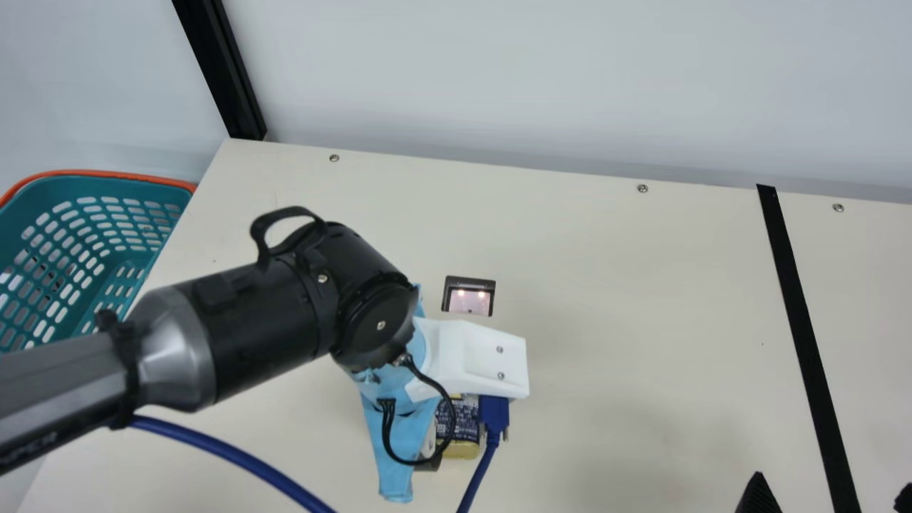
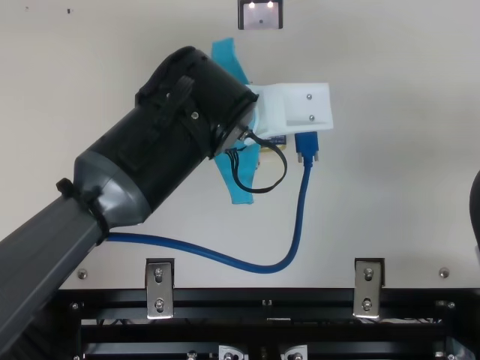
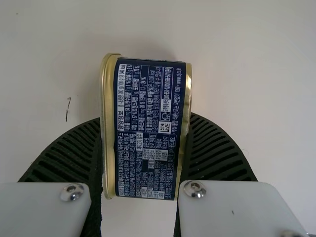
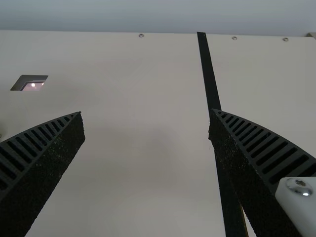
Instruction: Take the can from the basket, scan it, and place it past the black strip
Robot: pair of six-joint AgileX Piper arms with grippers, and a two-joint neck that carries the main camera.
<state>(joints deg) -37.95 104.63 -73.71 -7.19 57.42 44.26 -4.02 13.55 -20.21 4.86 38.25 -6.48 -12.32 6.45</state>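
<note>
Pinching can (image 3: 148, 163) in left gripper (image 3: 145, 117) near scanner (image 1: 469, 298), short of black strip (image 1: 804, 342), with right gripper (image 4: 146, 112) spread wide — expect stiff, slick metal, probably weighty for its size — grip squarely across both long edges, mid-length.

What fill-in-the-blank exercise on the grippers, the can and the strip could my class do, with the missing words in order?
The ____ gripper holds the can.
The right gripper is not shut but ____.
The can's label is dark blue, while its metal edges are ____.
The strip on the table is coloured ____.

Missing words: left; open; gold; black
</note>
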